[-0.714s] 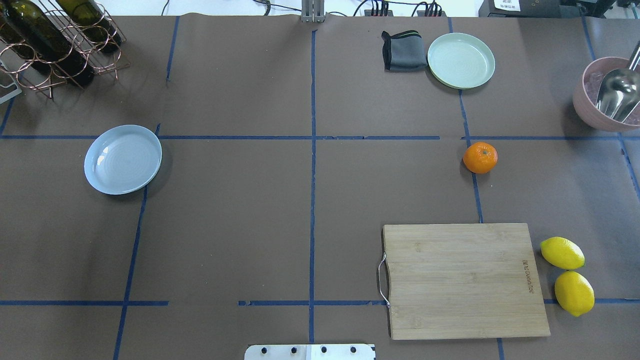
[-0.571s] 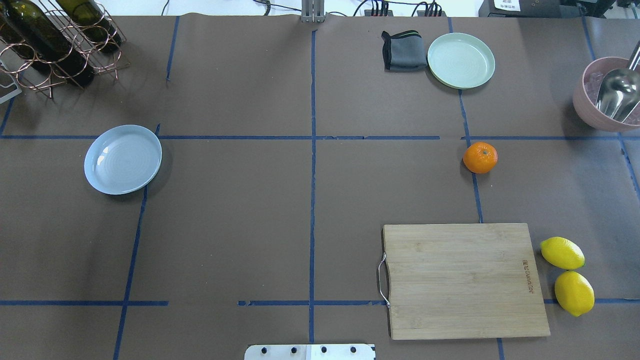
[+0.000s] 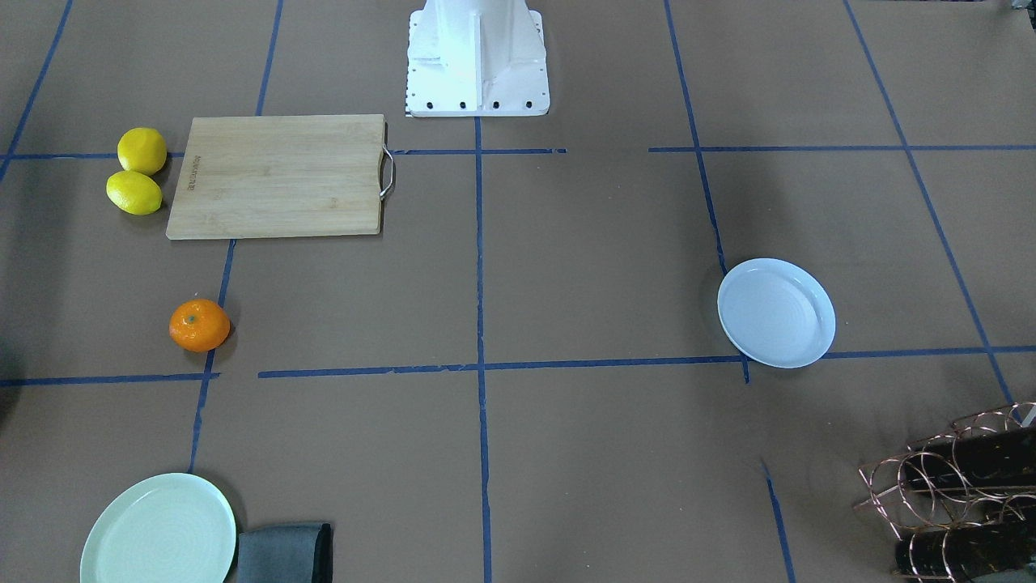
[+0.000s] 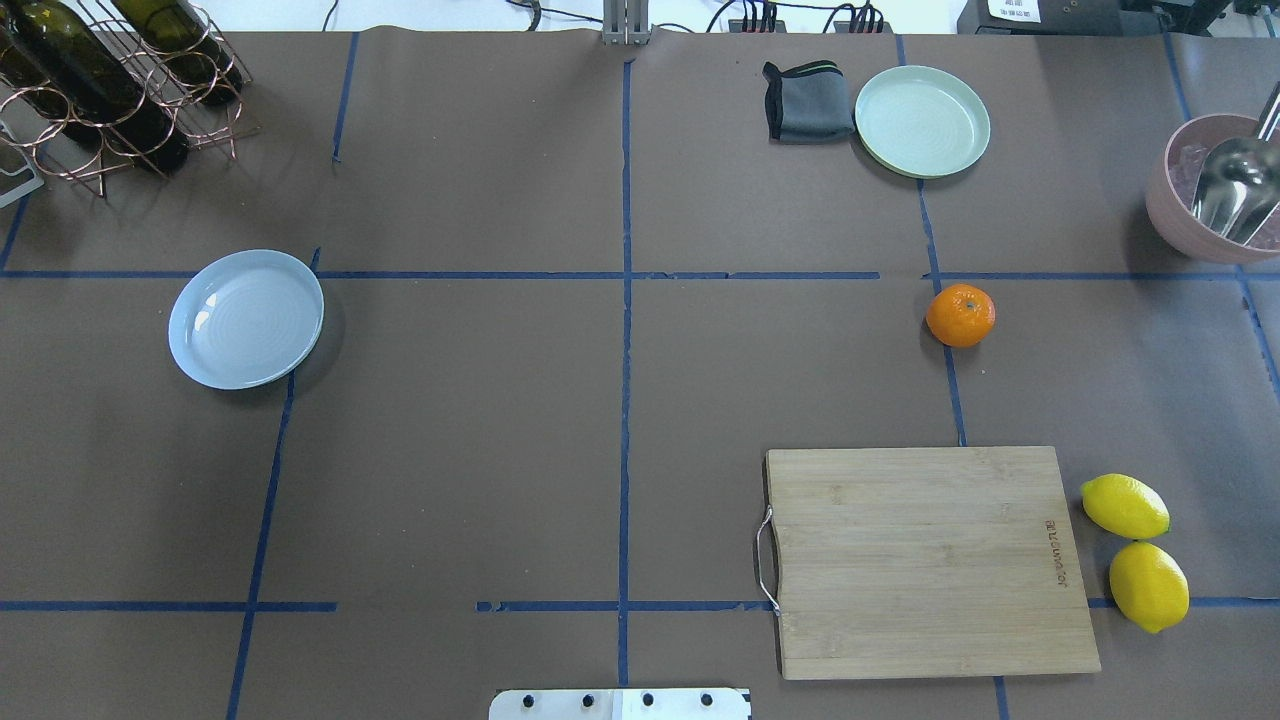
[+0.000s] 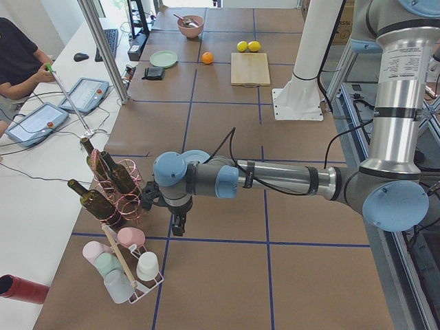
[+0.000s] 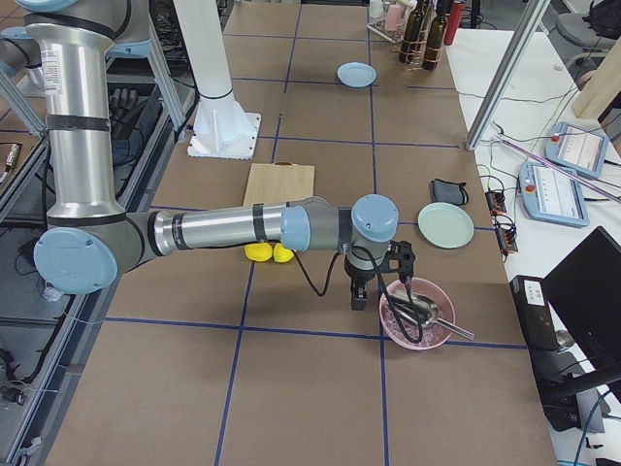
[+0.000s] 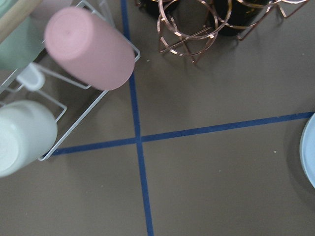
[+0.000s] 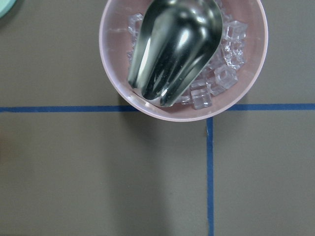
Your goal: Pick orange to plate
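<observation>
My right tool [image 6: 358, 296], grip impossible to tell, hangs beside the pink bowl [image 6: 412, 343]; swinging toward the orange [image 4: 960, 315] could clip it.

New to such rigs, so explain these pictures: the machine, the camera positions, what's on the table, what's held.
Two robot arms share a table. Two cameras look down on it; two side cameras show the left arm by the wine rack and the right arm by a pink bowl of ice. Wrist cameras look straight down. On the table: the orange, the bluish plate, a mint-green plate, grey cloth, cutting board, two lemons. The left gripper and right gripper show only in side views, so open or shut is unclear. The orange lies untouched.
</observation>
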Available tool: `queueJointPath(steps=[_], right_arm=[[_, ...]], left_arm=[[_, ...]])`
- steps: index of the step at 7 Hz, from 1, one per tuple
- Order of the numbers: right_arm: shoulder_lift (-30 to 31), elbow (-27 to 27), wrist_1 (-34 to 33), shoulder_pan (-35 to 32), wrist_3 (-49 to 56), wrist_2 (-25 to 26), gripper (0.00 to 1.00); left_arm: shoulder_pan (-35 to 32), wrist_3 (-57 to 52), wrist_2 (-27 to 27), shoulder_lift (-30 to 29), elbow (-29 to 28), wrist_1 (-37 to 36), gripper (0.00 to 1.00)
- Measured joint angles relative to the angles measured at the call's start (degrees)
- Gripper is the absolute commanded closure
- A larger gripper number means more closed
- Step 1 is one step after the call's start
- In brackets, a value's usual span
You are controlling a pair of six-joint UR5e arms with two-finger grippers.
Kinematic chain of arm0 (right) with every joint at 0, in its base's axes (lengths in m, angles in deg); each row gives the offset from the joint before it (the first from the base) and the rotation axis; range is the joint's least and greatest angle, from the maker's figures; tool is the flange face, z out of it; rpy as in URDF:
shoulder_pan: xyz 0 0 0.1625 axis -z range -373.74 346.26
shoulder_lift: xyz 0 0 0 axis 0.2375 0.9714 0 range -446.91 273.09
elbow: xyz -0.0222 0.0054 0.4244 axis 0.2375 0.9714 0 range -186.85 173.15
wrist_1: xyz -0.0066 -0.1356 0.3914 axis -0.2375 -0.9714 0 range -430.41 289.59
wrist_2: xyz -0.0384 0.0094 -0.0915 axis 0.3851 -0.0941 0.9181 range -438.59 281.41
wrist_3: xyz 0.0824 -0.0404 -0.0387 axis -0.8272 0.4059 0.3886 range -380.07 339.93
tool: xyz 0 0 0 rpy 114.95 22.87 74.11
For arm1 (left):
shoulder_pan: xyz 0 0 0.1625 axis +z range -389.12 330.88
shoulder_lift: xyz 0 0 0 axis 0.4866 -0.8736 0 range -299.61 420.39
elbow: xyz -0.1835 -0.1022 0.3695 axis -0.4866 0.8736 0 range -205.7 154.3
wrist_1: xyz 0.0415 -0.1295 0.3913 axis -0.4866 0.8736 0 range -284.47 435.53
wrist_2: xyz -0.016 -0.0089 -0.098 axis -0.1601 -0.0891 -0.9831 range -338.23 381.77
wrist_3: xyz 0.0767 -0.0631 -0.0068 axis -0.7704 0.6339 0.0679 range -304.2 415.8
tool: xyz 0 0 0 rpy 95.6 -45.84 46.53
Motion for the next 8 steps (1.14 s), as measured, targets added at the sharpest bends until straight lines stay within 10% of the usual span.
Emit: queueJointPath(steps=[8], right_arm=[[-1.8, -3.95, 0.18, 4.23, -2.54, -1.52, 0.0]], left_arm=[[21.4, 28.89, 4.52, -4.97, -5.52, 20.81, 0.0]])
